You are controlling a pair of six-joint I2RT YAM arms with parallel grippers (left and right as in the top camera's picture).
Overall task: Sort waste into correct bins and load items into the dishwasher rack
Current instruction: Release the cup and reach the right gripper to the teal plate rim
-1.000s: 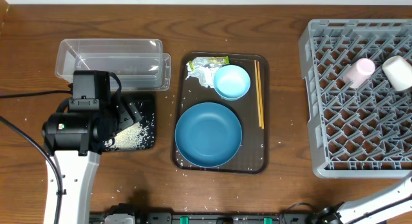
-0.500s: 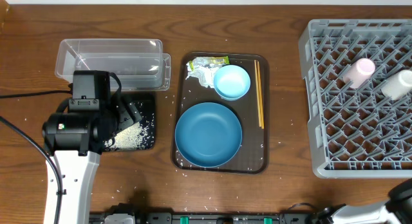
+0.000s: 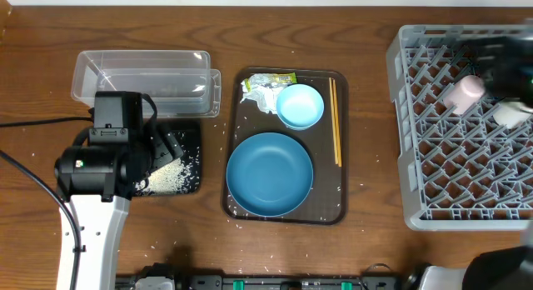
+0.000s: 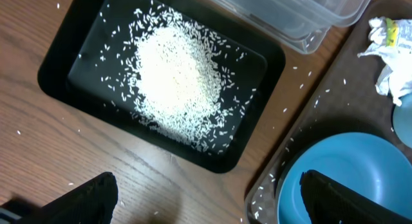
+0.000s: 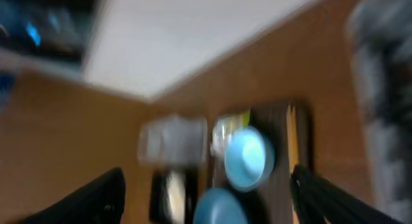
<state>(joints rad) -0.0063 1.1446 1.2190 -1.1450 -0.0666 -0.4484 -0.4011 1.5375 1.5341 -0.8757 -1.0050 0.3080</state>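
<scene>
Tabletop (image 3: 366, 90) scene, rack-loading step: pink cup (image 3: 464, 92) & white cup (image 3: 510, 114) lie in dishwasher rack (image 3: 433, 182). Right claw (image 5: 206, 195) gapes empty, left claw (image 4: 209, 198) likewise above rice (image 4: 174, 82). Next prob. light-blue bowl.

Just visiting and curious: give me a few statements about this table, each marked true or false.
1. The rice is heaped in the black tray. True.
2. The chopsticks lie on the brown tray, right of the light-blue bowl. True.
3. The pink cup stands on the brown tray. False: it is in the dishwasher rack.
4. The tissue is in the clear tub. False: it lies on the brown tray, outside the clear tub.
5. The left end effector grips the blue dish. False: it is open; the blue dish rests on the brown tray.
</scene>
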